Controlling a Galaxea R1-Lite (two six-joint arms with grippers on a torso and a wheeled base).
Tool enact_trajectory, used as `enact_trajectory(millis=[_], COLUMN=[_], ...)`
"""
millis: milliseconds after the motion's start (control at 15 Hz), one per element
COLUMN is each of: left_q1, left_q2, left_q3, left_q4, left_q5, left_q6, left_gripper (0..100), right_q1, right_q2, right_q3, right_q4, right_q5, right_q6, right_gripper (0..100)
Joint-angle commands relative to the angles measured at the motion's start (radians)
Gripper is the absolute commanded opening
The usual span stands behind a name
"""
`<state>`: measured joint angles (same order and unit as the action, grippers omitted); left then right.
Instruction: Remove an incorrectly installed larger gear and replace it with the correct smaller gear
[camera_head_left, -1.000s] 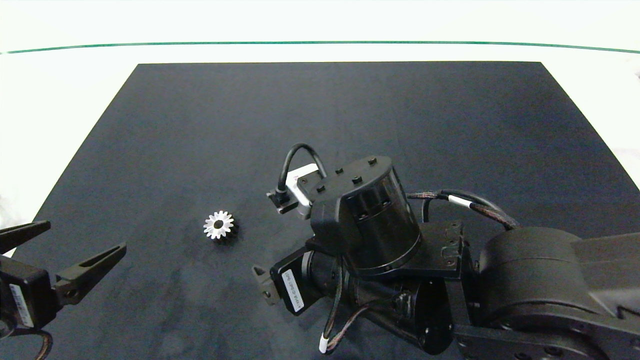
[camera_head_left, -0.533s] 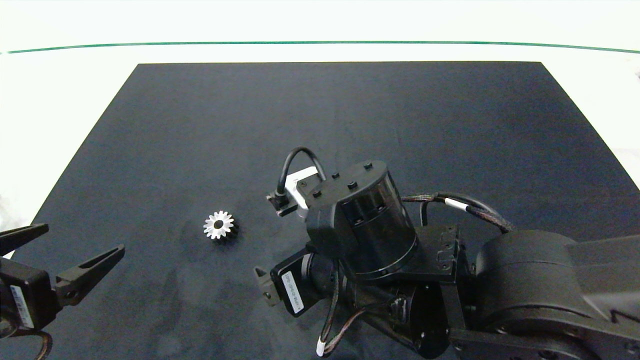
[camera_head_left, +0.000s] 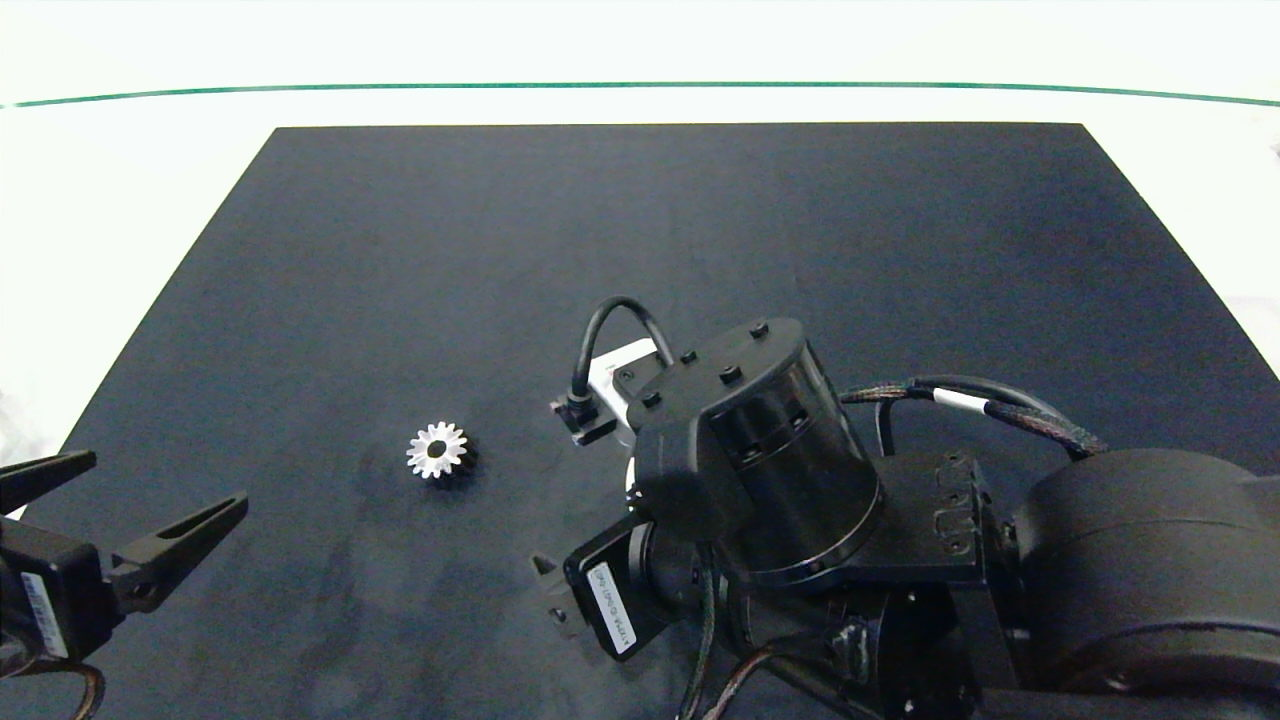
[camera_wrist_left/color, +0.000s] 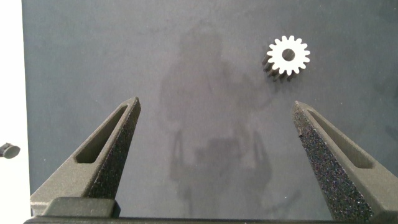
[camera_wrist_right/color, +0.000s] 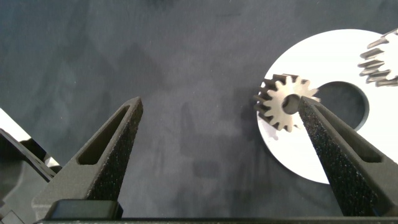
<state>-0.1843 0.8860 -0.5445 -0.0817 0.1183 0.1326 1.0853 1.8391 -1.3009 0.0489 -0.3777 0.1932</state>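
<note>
Dark mat (camera_head_left: 700, 220), larger gear (camera_wrist_right/color: 285, 102) just beside spread right tool (camera_wrist_right/color: 221, 112), perhaps touching.

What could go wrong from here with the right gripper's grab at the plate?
1. The larger gear sits beside one finger of the open right gripper, not centred; closing may shove it across the white ring plate.
2. Another gear lies close by on the plate and might get knocked.
The open left gripper idles near the smaller gear.
</note>
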Motion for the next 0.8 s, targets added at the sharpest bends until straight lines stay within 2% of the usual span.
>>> enact_trajectory(millis=[67, 733, 800], left_q1=[0.000, 0.002, 0.002], left_q2=[-0.001, -0.002, -0.004], left_q3=[0.000, 0.000, 0.001], left_q4=[-0.003, 0.000, 0.000], left_q5=[0.001, 0.000, 0.000], left_q6=[0.001, 0.001, 0.001], left_gripper=[100, 100, 100], right_q1=[-0.002, 0.002, 0.004], right_q2=[0.002, 0.078, 0.088], right_q3=[-0.001, -0.034, -0.037], right_q4=[-0.004, -0.037, -0.037], right_q5=[-0.003, -0.001, -0.001], right_q6=[0.002, 0.009, 0.022], right_gripper=[100, 100, 100])
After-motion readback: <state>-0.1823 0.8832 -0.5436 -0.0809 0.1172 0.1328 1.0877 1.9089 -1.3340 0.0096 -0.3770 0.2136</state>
